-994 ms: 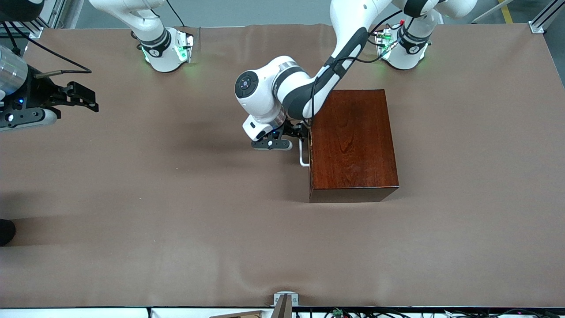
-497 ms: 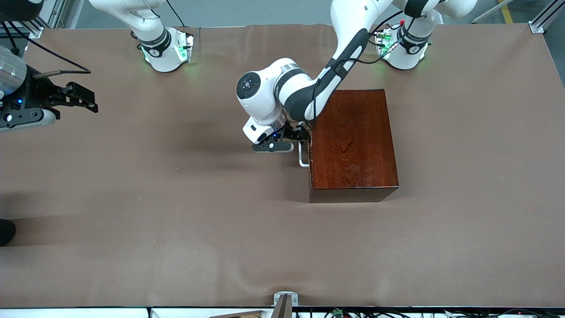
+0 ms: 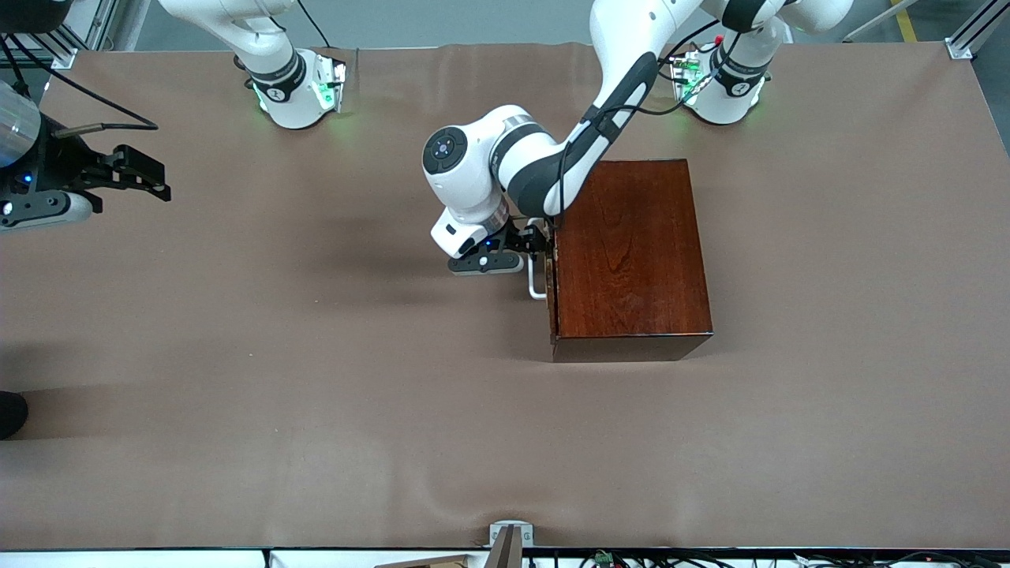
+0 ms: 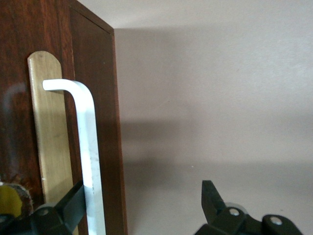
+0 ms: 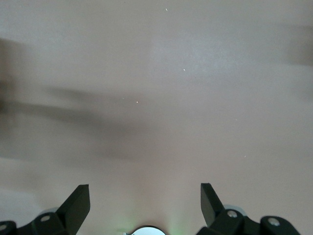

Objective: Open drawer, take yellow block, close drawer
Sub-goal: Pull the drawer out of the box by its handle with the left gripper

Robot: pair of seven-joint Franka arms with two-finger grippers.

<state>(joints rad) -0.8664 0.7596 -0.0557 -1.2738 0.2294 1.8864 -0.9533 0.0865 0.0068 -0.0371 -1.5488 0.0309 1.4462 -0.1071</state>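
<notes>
The left gripper (image 3: 539, 239) sits at the front of the dark wooden box (image 3: 631, 260), near the middle of the table, its jaws spread wide with the white handle (image 4: 88, 156) of the drawer (image 3: 553, 276) just inside one finger (image 4: 73, 203). The drawer shows barely cracked open. The right gripper (image 3: 150, 180) waits, jaws apart, over the table's edge at the right arm's end

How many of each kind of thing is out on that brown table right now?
Wooden boxes: 1, the dark reddish-brown wooden box, with one drawer and its white handle.
Robot arms: 2, the left end effector at the handle, the right end effector waiting open over the right arm's end of the table.
Total: 3.
</notes>
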